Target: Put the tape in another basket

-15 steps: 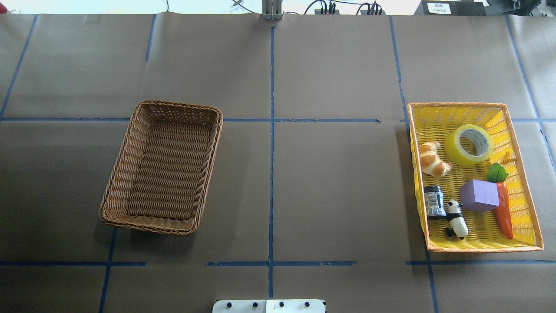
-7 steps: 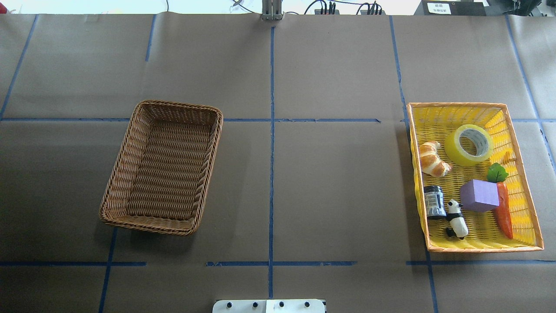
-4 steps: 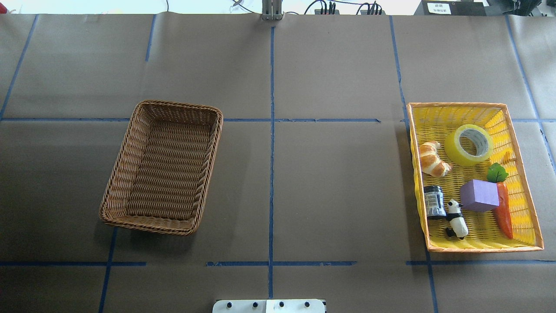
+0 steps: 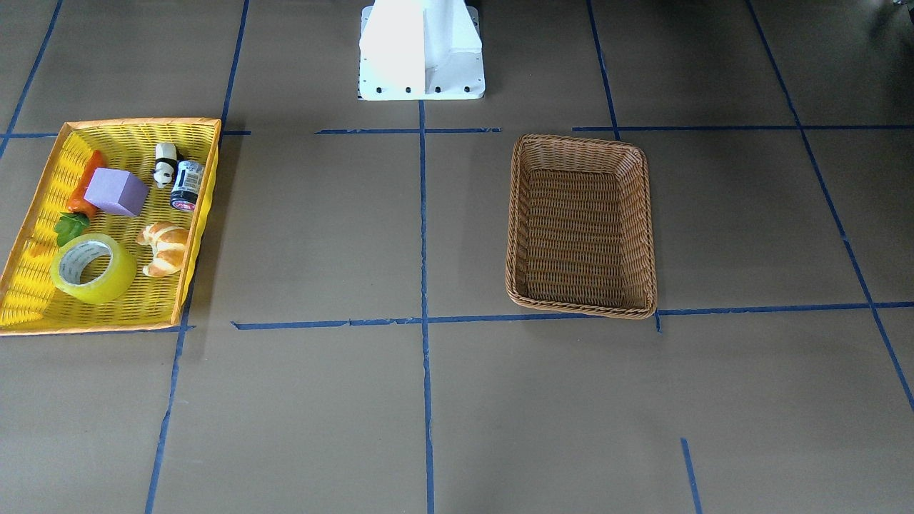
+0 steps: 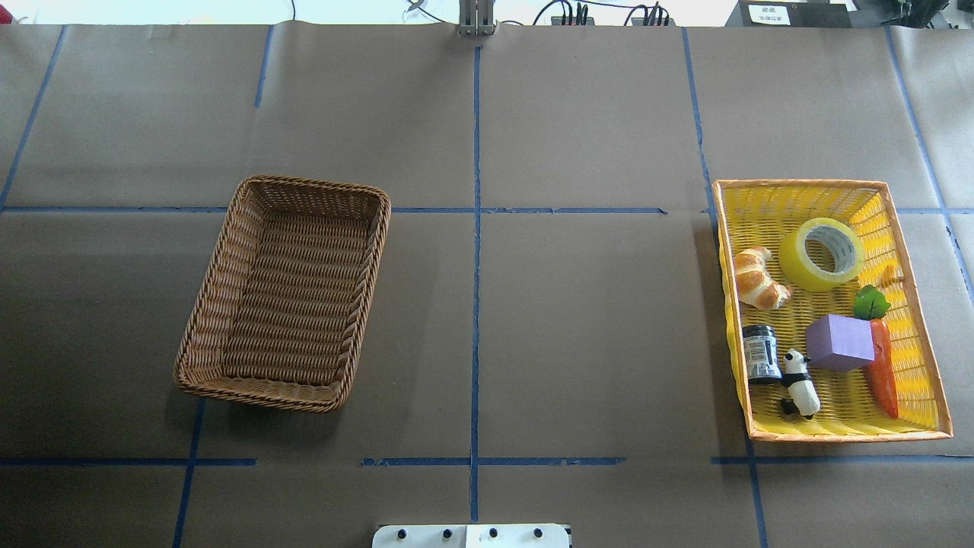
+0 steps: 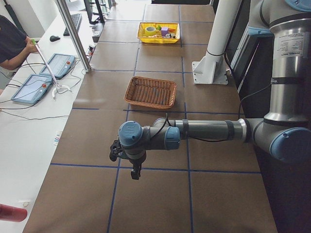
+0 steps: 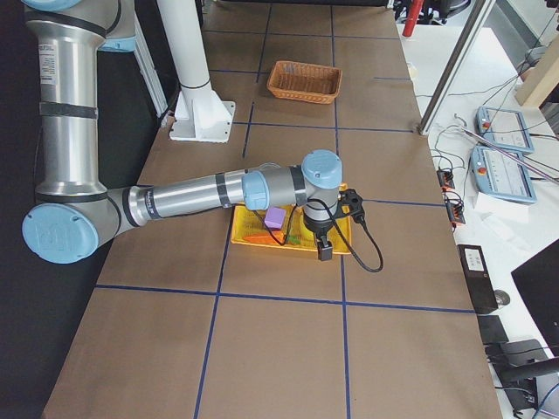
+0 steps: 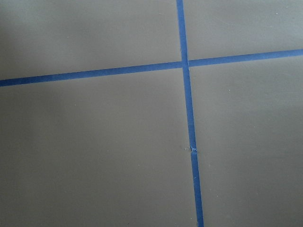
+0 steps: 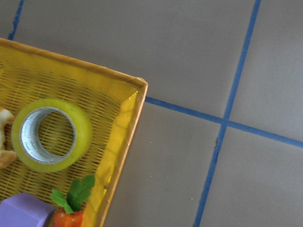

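Nothing has moved since the earlier overhead frames: both baskets and all they hold lie just as before, and neither arm has come into that view. Clock hours below are read on the overhead view, with 12 pointing away from the robot. One table [image 5: 578, 342] covered in brown paper carries everything. Two arms show only in the side views. The left arm [image 6: 209, 130] stretches out level over the table's left end, and its gripper [image 6: 136, 172] hangs over bare paper where two blue lines [image 8: 187, 64] cross. The right arm [image 7: 192, 196] reaches level over the right end, and its gripper [image 7: 324, 251] hangs above the outer edge of the yellow basket [image 5: 799, 183]. For both grippers I cannot tell whether the fingers are spread or closed. Of the two baskets, the wicker basket [image 5: 259, 394] sits at 9 o'clock from the table's middle with nothing in it, and the yellow basket sits at 3 o'clock, well apart from it. Six things lie in the yellow basket, one of each. The single tape [image 5: 797, 268] lies flat at 12 o'clock in the yellow basket, hole upward, near the far wall. One purple block [image 5: 839, 342] sits just past the middle toward 6 o'clock. One carrot [image 5: 883, 373] lies at 4 o'clock beside the block, its green leaf pointing to 12. One croissant [image 5: 757, 278] lies at 10 o'clock, just beside the tape. One panda [image 5: 799, 384] lies at 7 o'clock. One dark jar [image 5: 761, 352] sits at 8 o'clock, next to the panda.
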{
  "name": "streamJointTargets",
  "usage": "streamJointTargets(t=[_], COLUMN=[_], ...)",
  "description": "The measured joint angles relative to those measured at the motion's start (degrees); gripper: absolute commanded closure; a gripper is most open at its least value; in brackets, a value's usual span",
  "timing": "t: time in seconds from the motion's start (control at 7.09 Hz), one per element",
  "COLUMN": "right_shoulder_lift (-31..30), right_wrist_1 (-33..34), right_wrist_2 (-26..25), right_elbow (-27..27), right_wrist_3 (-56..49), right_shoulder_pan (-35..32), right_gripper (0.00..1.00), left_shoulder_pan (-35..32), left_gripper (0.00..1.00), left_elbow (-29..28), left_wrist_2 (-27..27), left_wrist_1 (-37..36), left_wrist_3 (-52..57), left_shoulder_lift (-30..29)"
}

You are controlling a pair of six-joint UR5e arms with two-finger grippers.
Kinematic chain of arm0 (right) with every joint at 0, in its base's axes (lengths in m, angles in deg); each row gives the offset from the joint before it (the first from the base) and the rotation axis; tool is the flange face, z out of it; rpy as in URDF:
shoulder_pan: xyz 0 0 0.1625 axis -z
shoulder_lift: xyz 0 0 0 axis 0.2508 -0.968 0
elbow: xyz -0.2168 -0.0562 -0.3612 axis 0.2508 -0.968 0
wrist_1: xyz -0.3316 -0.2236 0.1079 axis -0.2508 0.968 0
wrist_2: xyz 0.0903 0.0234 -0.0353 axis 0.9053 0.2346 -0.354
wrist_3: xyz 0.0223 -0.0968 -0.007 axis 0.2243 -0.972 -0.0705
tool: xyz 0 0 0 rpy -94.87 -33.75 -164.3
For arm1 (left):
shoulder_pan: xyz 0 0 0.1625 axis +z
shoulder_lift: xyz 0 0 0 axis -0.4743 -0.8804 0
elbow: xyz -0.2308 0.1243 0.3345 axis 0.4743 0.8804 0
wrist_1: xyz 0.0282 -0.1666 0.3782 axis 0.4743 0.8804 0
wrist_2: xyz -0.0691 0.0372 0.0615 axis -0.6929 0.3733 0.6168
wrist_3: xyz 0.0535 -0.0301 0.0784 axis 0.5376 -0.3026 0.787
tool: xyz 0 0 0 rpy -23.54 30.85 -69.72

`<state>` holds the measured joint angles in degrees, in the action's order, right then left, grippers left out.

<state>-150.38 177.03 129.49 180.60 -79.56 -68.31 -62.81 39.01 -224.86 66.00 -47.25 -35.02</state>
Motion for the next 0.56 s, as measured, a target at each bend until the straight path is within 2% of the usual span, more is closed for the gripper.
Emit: streamJointTargets(t=[0.28, 0.56], right_shoulder_lift=[2.29, 3.03], right_wrist_1=[-1.57, -10.13], right_wrist_2=[-0.13, -1.23], right_elbow=[0.71, -1.82], right_wrist_3=[11.85, 23.11], right_shoulder_pan=[5.51, 10.61], right_gripper=[0.00, 0.00], left_shoulder_pan=[0.01, 0.00], left_gripper=[0.00, 0.00], left_elbow=[-0.18, -0.15], left_wrist_2=[-0.01, -0.01], left_wrist_1=[-0.01, -0.03], left_wrist_3=[0.05, 0.05], left_shoulder_lift=[0.01, 0.01])
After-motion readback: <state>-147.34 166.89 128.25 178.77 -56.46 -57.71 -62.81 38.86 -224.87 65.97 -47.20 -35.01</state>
